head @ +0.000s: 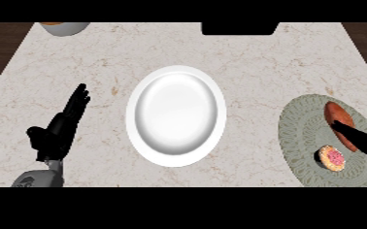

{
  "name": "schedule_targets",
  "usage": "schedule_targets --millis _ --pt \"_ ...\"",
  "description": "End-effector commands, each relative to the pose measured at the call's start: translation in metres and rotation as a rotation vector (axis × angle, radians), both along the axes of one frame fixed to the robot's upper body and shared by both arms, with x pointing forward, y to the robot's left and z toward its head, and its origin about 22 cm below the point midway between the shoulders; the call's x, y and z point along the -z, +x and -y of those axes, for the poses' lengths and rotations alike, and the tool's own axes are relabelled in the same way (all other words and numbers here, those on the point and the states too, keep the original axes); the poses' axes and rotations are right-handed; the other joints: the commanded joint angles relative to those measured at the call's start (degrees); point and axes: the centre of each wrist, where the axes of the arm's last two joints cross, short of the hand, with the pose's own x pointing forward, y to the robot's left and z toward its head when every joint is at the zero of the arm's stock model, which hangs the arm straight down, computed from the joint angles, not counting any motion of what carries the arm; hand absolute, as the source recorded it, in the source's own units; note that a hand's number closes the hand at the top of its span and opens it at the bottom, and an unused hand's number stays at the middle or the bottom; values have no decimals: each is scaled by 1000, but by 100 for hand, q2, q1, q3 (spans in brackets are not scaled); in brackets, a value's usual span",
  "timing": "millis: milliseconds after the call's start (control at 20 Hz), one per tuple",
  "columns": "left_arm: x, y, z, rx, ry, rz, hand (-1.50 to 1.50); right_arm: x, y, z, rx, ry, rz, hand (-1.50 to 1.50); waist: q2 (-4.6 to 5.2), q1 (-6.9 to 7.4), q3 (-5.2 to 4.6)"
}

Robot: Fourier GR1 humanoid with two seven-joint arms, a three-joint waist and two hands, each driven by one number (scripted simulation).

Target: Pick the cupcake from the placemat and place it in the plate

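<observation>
**Cupcake on the placemat, plate bare at centre**

We look steeply down on a pale marbled stone counter (93,48). At its middle sits a round white ceramic plate (175,115), with nothing on it.

At the right edge we see a round grey-green woven placemat (301,140), partly cut off by the view's border. On its lower part lies the small cupcake with pink speckled frosting (332,157), upright, its top seen from above. Just above it on the same mat is an orange-red oblong object (335,116) that we cannot identify.

Our right hand (351,133) shows only as dark fingers entering from the right edge, lying over the orange-red object and ending just above the cupcake; we cannot tell whether they are open or curled, nor whether they touch anything.

Our left hand (63,126) rests at the lower left, well apart from the plate, fingers straight and pointing up the counter, thumb out to the side, holding nothing.

At the top left edge a grey bowl with an orange inside (63,27) is partly visible; at the top, a black block (240,28). We find no writing, labels or brands on anything.
</observation>
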Motion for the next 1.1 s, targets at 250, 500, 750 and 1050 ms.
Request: schedule_targets --millis 250,500,750,1050 --pt "-8 -7 -16 -3 -5 -2 0 45 16 -22 26 -76 -2 -150 -1 16 2" --pt "-14 11 -12 9 3 5 0 57 15 1 24 -87 -24 -150 0 -9 1" --pt "-19 5 3 -3 4 17 0 50 32 -22 -104 -52 -38 150 -2 6 1" --pt "-9 -11 -1 3 0 -1 0 63 20 -5 -118 -42 -6 150 -5 -13 0"
